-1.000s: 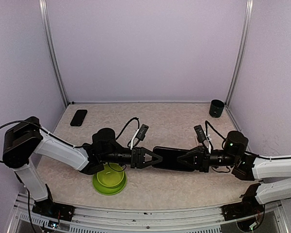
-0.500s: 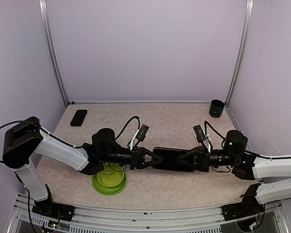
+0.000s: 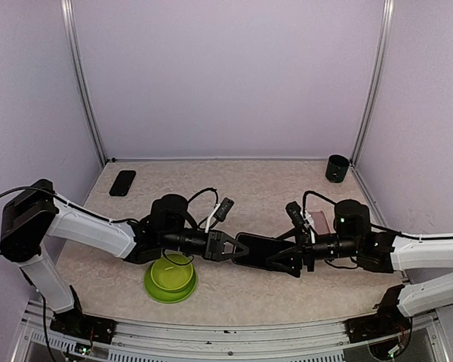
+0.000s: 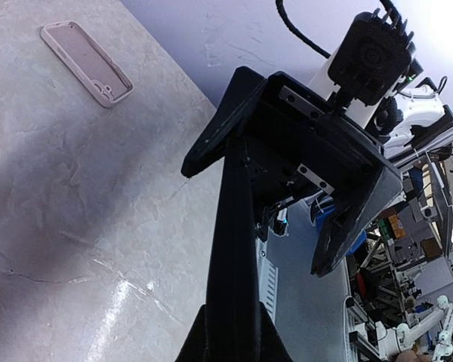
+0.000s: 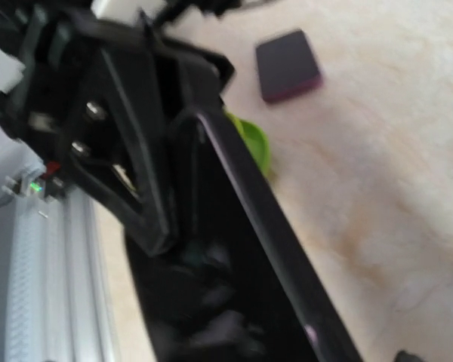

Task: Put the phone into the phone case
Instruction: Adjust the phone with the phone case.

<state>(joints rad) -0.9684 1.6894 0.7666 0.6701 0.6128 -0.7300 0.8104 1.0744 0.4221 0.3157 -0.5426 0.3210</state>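
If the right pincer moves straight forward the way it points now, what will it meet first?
Probably the phone, held by the left pincer; its end seems to lie between the open jaws of the right pincer.

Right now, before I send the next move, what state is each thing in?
left gripper: shut on one end of the phone.
right gripper: open, jaws spread around the phone's other end, not gripping.
phone: held by the left gripper alone, not in its case.
phone case: empty, lying flat, open side up.
green bowl: upright, looks empty.
black cup: upright, far right corner.
dark flat device: lying flat, far left.
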